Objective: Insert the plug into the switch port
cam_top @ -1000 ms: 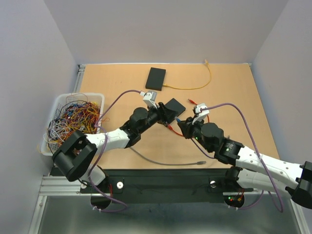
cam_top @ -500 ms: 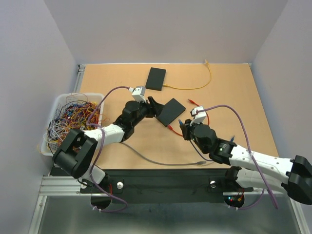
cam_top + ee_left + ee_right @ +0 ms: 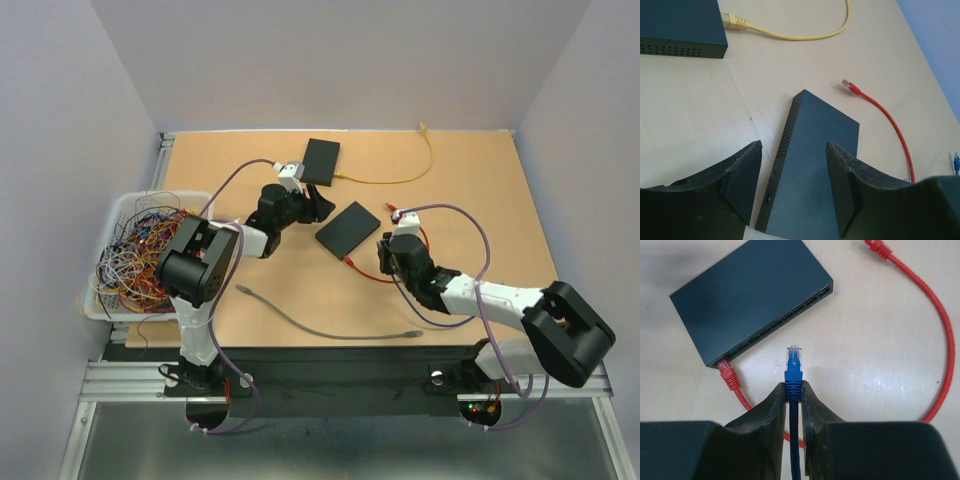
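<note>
One gray cable (image 3: pixel 340 336) lies loose on the wooden table (image 3: pixel 480 180), nearest the arm bases. Just beyond it, the right gripper (image 3: pixel 794 390) is clenched on the boot of the blue plug (image 3: pixel 793 360). The plug's clear tip points toward the port row of the black switch (image 3: pixel 747 295) but stops short of it, not touching. The switch lies flat and angled at mid-table. A red cable (image 3: pixel 940 340) has one end seated in the port at the end of that row. It loops round the right gripper to a free plug beside the switch. Past the switch, the left gripper (image 3: pixel 792 175) hangs released, jaws wide, holding nothing. Farther back lies a second black box (image 3: pixel 320 160) with a yellow cable (image 3: pixel 400 181) plugged into it. At the left edge sits a bin (image 3: pixel 160 194) of tangled wires.
</note>
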Motion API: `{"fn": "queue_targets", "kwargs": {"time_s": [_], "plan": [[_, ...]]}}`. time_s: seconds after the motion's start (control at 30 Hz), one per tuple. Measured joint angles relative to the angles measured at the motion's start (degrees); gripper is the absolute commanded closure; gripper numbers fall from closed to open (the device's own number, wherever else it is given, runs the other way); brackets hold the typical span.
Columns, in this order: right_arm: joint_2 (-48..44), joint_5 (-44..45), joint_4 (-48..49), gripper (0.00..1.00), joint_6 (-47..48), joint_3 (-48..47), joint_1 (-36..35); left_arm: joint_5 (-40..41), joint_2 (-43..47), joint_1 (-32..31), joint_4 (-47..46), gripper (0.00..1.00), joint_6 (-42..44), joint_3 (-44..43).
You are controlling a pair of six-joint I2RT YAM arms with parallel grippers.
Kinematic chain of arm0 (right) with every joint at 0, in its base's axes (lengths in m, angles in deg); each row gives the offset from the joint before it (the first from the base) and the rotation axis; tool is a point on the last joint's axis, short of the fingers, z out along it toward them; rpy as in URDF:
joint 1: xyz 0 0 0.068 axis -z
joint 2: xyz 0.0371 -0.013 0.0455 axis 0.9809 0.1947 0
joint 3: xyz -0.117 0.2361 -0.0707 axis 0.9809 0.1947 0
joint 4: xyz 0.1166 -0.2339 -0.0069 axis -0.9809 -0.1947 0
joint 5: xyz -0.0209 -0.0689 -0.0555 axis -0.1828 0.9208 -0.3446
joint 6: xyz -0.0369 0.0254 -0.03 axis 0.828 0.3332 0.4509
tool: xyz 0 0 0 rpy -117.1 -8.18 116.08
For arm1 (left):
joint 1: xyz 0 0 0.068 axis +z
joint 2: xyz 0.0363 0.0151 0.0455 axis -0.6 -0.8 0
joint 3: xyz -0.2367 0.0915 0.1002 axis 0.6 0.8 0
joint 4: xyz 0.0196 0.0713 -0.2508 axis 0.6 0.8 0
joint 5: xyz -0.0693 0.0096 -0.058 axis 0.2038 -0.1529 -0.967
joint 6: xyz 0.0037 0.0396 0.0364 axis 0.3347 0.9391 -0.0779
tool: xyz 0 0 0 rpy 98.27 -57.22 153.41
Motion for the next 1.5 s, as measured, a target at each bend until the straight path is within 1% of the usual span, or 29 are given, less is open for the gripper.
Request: {"fn": "queue_targets", "kwargs": {"time_s": [0.17,0.3,0.47,0.63,0.8,1.17,1.5], "plan": [[9.22,-4.33,3.41,0.99,0.37,-1.79,1.18,-3.85,-5.88,1.75,-0.04,0.38,0.13,-5.62],[15.15,-6.62,5.7,1.0,0.94,-2.95,1.18,-5.14,-6.64,2.23,-0.17,0.38,0.87,-6.27],[18.82,-7.89,8.22,1.0,2.03,-4.83,1.18,-6.88,-7.74,2.19,-0.74,0.38,2.58,-6.29],[20.06,-8.31,9.31,1.0,3.3,-5.68,1.18,-9.6,-10.23,2.19,-0.79,0.38,3.91,-6.29],[20.85,-8.2,10.25,1.0,4.11,-5.68,1.18,-11.34,-10.4,2.19,-1.62,0.38,5.03,-6.27],[21.14,-6.82,10.86,1.0,4.59,-5.68,1.18,-13.46,-13.27,2.19,-4.26,0.39,5.11,-6.27],[20.09,-6.4,7.19,1.0,5.42,-8.37,1.18,-13.68,-14.29,2.19,-5.64,0.39,4.94,-6.32]]}}
